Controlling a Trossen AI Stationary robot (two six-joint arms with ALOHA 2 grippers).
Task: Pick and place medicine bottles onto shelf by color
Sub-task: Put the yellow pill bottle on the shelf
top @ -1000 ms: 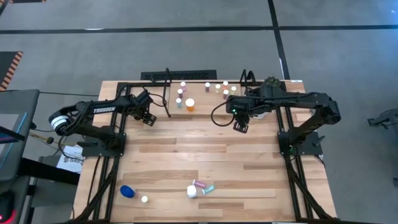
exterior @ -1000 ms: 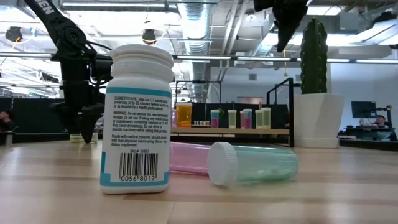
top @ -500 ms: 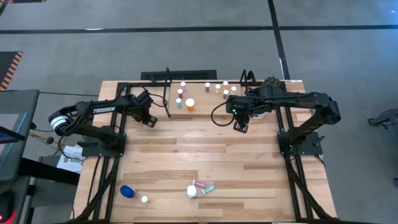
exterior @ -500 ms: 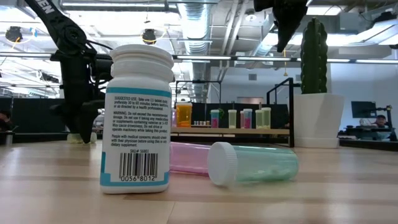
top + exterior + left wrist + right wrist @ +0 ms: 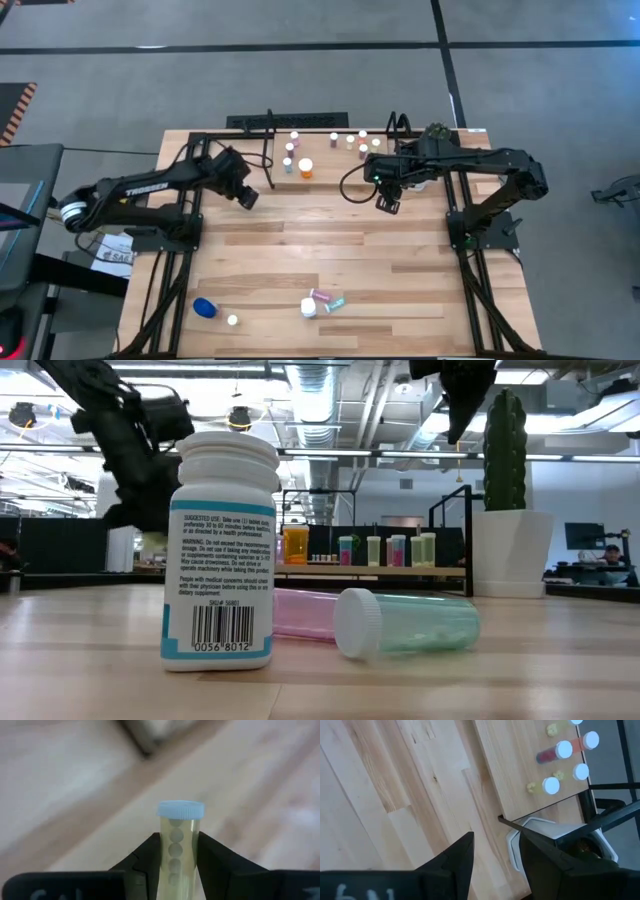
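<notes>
— What lies nearest?

— A white-capped white bottle stands beside one pink vial and one teal vial, both lying down.

— And the grippers?

— The left gripper clamps a yellow-green vial, blue-capped, before the shelf. The right gripper hangs apart, holding nothing.

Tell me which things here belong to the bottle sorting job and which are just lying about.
Job: yellow vial held by left gripper; shelf; white bottle; pink vial; teal vial; blue bottle.
Lying about: potted cactus.
</notes>
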